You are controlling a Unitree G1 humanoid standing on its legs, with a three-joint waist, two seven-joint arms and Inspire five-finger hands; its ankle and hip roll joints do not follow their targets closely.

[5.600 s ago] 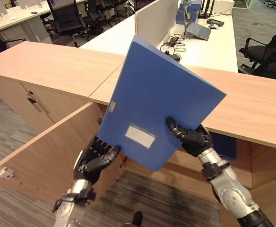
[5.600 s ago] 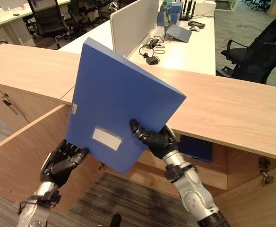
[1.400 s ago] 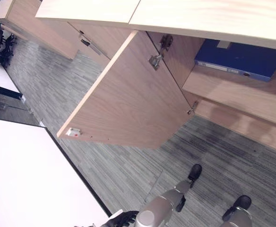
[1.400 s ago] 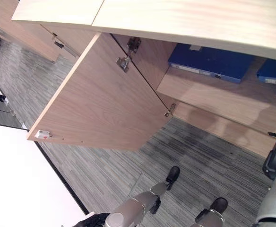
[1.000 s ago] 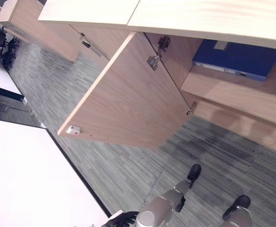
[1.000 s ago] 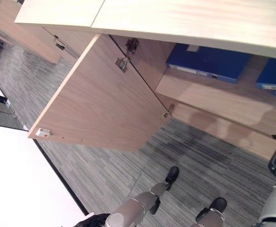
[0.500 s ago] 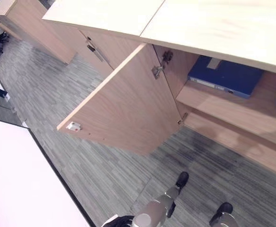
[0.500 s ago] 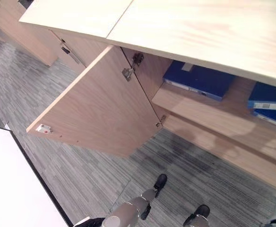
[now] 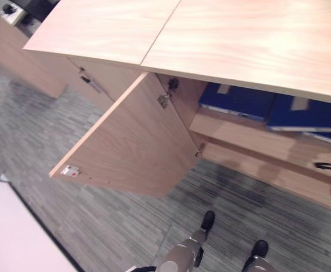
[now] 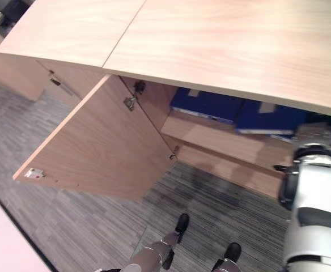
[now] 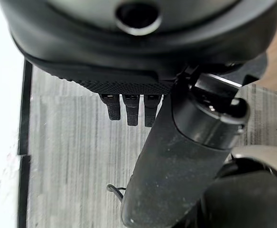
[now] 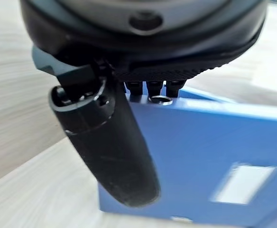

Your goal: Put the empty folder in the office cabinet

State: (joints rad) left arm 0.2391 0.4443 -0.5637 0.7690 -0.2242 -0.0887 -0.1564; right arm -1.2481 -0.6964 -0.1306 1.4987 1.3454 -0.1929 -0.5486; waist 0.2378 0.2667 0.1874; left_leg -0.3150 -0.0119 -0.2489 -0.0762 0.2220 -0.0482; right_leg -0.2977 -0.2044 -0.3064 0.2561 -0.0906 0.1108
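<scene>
The office cabinet (image 10: 222,144) stands with its door (image 10: 106,147) swung wide. On its upper shelf lie blue folders, one to the left (image 10: 208,105) and more to the right (image 10: 270,120). My right arm (image 10: 313,192) reaches in towards the right ones. In the right wrist view my right hand (image 12: 105,142) has its thumb and fingers straight, close over a blue folder (image 12: 214,156) with a white label. I cannot tell if the fingers touch it. My left hand (image 11: 176,156) hangs over the carpet with relaxed fingers and holds nothing.
A wide wooden countertop (image 9: 250,39) overhangs the cabinet. More closed cabinet fronts with a dark handle (image 9: 89,84) run to the left. A lower shelf (image 9: 267,170) sits under the folders. Grey striped carpet (image 9: 97,209) covers the floor, and a white surface (image 9: 18,238) borders it at the lower left.
Some seconds ago both hands held the blue folder up before the countertop; now it lies on the shelf. The camera has swung, and my right arm has come further into view.
</scene>
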